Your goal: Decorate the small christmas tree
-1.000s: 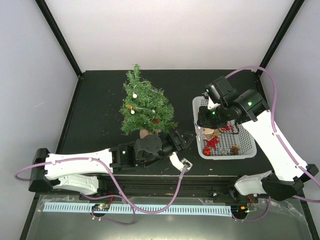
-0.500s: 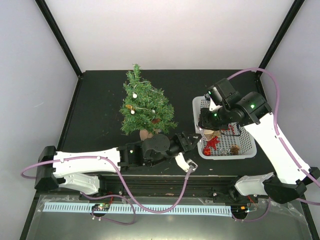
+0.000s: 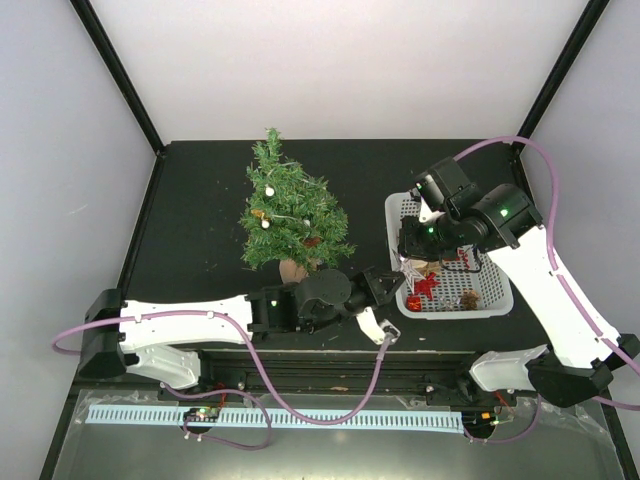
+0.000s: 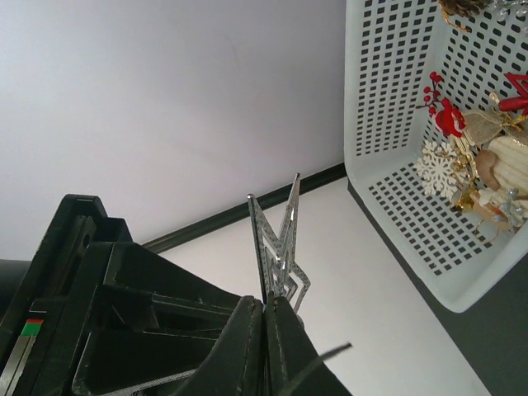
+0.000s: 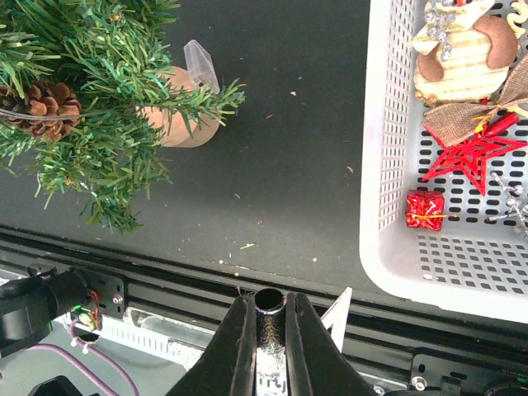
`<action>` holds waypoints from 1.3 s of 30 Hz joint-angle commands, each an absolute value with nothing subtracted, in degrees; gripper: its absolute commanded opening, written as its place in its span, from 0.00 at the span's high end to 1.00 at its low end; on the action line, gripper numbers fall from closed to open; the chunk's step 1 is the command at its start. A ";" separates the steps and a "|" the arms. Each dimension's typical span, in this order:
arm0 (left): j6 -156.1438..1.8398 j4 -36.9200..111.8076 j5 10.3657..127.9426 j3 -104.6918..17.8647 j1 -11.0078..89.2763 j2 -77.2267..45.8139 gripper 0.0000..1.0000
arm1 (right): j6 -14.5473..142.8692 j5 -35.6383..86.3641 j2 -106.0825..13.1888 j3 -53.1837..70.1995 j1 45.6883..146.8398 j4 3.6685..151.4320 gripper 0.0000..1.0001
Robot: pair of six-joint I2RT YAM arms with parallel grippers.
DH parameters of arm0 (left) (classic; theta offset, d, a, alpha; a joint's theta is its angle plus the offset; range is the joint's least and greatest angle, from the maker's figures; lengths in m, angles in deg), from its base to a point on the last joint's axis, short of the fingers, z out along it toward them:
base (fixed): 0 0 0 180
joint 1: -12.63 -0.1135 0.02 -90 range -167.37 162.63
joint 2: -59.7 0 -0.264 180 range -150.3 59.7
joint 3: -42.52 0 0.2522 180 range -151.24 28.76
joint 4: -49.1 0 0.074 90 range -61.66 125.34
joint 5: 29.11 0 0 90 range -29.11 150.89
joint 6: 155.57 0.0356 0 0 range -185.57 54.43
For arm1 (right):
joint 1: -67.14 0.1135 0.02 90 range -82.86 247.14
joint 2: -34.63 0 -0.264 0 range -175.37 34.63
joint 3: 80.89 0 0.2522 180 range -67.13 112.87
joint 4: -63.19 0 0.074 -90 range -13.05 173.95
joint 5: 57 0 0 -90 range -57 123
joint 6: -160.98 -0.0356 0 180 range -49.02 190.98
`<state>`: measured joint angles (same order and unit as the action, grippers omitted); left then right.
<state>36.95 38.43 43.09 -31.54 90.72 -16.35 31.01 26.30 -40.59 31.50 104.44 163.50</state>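
left pincer (image 4: 266,301) just snapped shut on the silver star (image 4: 280,239), beside the basket (image 4: 388,99). right pincer (image 5: 266,307) nearly closed, can't tell on what. tree (image 3: 290,215) upright, back-left on the surface (image 3: 200,200), well apart. star's likely ready to carry over.

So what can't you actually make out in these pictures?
Top view: the right arm hides much of the white basket.
Left wrist view: the shut left gripper hides the silver star's lower points.
Right wrist view: the top and left edges cut off the small christmas tree.
Right wrist view: whether the right gripper holds anything.
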 commanded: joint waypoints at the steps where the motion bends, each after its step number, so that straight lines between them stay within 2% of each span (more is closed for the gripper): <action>1: 38.06 41.49 42.98 -34.87 90.38 -17.38 0.98 | 31.03 25.48 -39.46 31.84 104.83 163.46 0.98; 2: 37.87 41.49 42.78 -35.21 90.34 -17.38 0.98 | 31.07 25.59 -39.43 31.84 104.80 163.50 0.98; 4: 37.52 41.55 42.57 -35.63 90.25 -17.46 0.99 | 31.12 26.17 -39.41 32.10 104.78 163.80 0.89; 6: 37.10 41.49 42.21 -35.92 90.24 -17.37 0.98 | 30.93 27.05 -39.16 32.27 104.77 163.87 0.68; 8: 36.59 41.34 41.89 -36.02 90.26 -17.32 0.98 | 30.73 27.96 -38.87 32.35 104.82 163.80 0.58; 11: 35.79 40.77 41.15 -35.57 90.45 -17.09 0.99 | 30.66 28.82 -38.84 32.72 104.83 163.87 0.54; 17: 30.08 36.58 39.74 -38.29 90.42 -16.99 0.98 | 29.15 34.53 -37.61 35.39 103.21 163.97 0.40; 24: 15.47 21.36 38.42 -51.83 89.88 -19.42 0.98 | 29.52 35.03 -35.82 38.47 91.37 163.99 0.38; 27: 8.54 9.08 39.33 -60.55 89.44 -21.29 0.98 | 30.42 34.95 -35.31 39.05 87.76 164.02 0.38; 34: -1.47 -8.20 41.54 -76.81 86.88 -24.89 0.99 | 30.87 35.95 -35.13 39.59 84.16 163.78 0.38; 36: -4.32 -13.49 42.53 -83.13 85.33 -26.58 0.98 | 31.23 35.78 -35.39 39.24 84.10 163.74 0.38; 39: -10.24 -25.71 45.35 -100.96 81.84 -32.38 0.98 | 31.34 35.18 -34.94 37.08 84.10 162.96 0.38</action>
<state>-0.17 -8.45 42.11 -83.21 85.43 -27.24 30.40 34.48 -35.45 38.21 84.48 163.52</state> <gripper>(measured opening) 0.029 0.620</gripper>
